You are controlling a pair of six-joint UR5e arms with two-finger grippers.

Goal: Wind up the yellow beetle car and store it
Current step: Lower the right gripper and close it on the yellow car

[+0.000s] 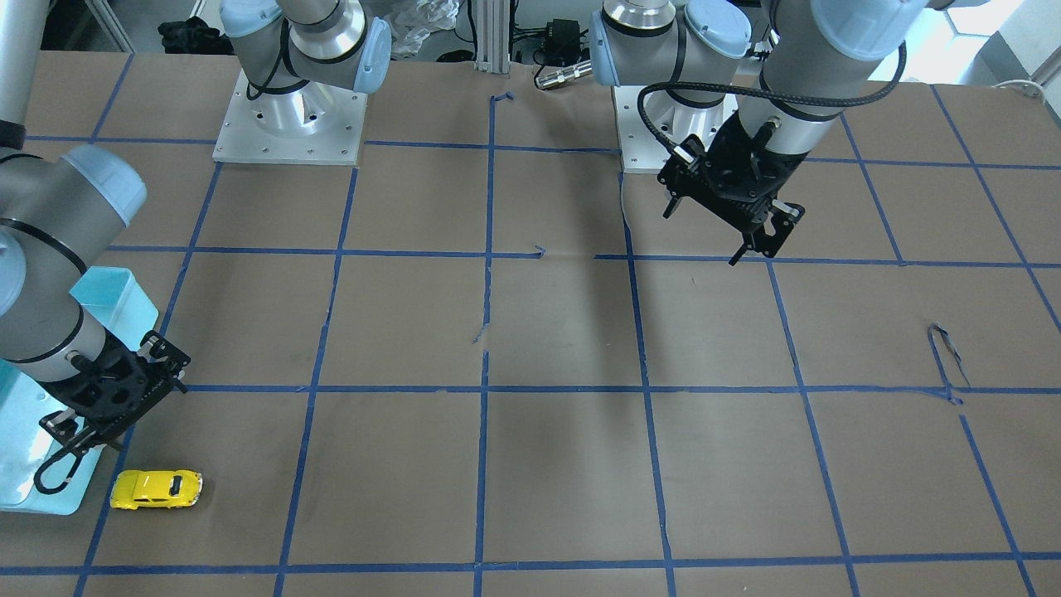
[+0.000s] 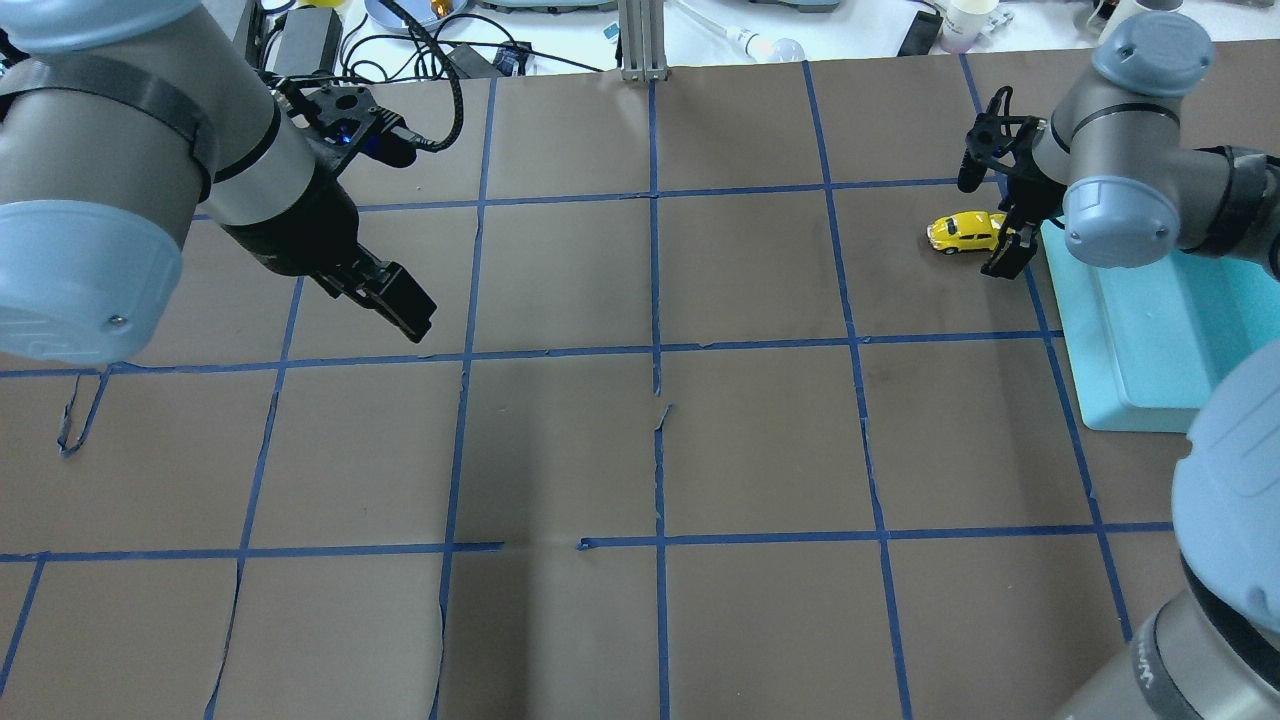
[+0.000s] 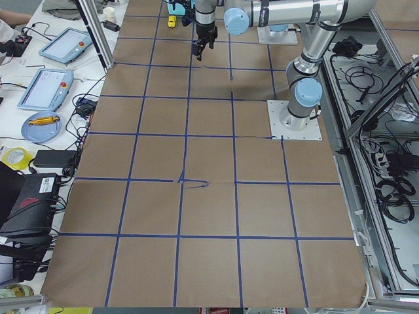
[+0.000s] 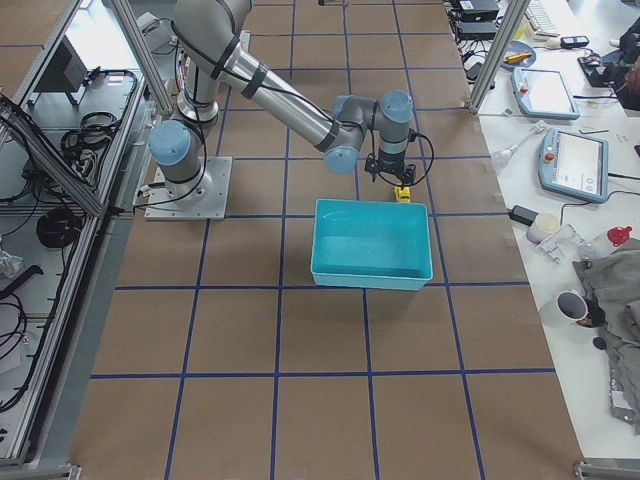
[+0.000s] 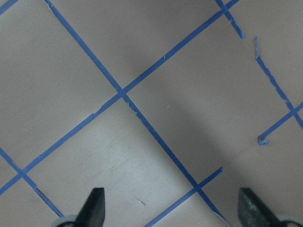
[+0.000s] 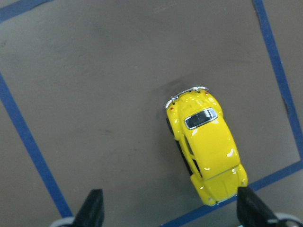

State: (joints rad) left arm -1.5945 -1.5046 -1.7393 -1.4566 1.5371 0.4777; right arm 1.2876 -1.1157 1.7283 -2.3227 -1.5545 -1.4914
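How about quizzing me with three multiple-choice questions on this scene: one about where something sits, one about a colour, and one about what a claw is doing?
1. Where is the yellow beetle car?
A. On the table beside the bin
B. Inside the bin
C. On the floor

2. What colour is the bin?
A. Red
B. Black
C. Teal

3. How is the right gripper?
A. Shut on the car
B. Open, holding nothing
C. Shut and empty

Answers:
1 A: the car stands on the brown surface just outside the bin's wall.
2 C: its walls and floor are teal.
3 B: the right wrist view shows both fingertips wide apart, with the car untouched on the table.
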